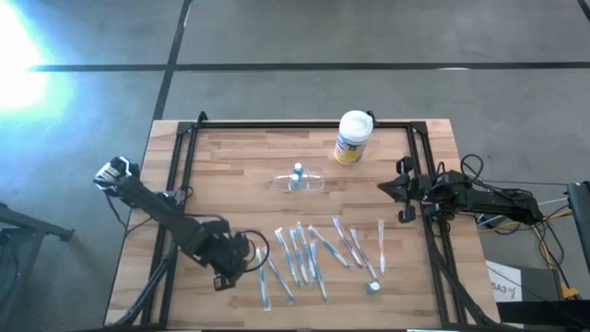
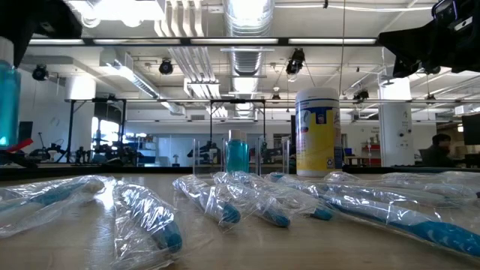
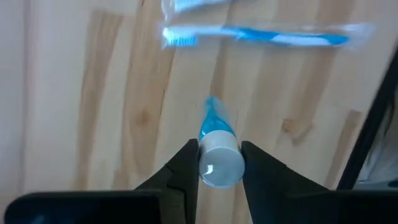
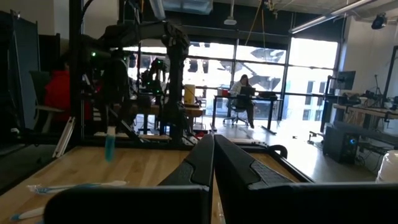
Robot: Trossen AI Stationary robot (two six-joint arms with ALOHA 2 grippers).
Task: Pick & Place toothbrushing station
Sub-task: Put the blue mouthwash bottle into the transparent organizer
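The toothbrushing station point(image 1: 300, 182), a small clear holder, stands mid-table with a blue tube upright in it; it also shows in the low view point(image 2: 237, 156). My left gripper point(image 1: 232, 270) is over the near left of the table, pointing down, shut on a small blue toothpaste tube point(image 3: 211, 118) with a pale cap. The tube hangs clear of the wood, as the right wrist view shows point(image 4: 110, 142). My right gripper point(image 1: 383, 189) waits shut at the table's right edge. My left gripper pinches the tube's pale round cap point(image 3: 221, 167) between its two fingers, one on each side. The fingers come from above, pointing down. The tube hangs straight below them, cap up and flat crimped end down, lifted clear of the table.
Several wrapped blue-and-white toothbrushes point(image 1: 309, 254) lie spread across the near middle of the table; one point(image 3: 255, 36) lies just beyond the held tube. A white canister with a yellow-blue label point(image 1: 353, 136) stands at the far edge. A small grey piece point(image 1: 372, 287) lies near right.
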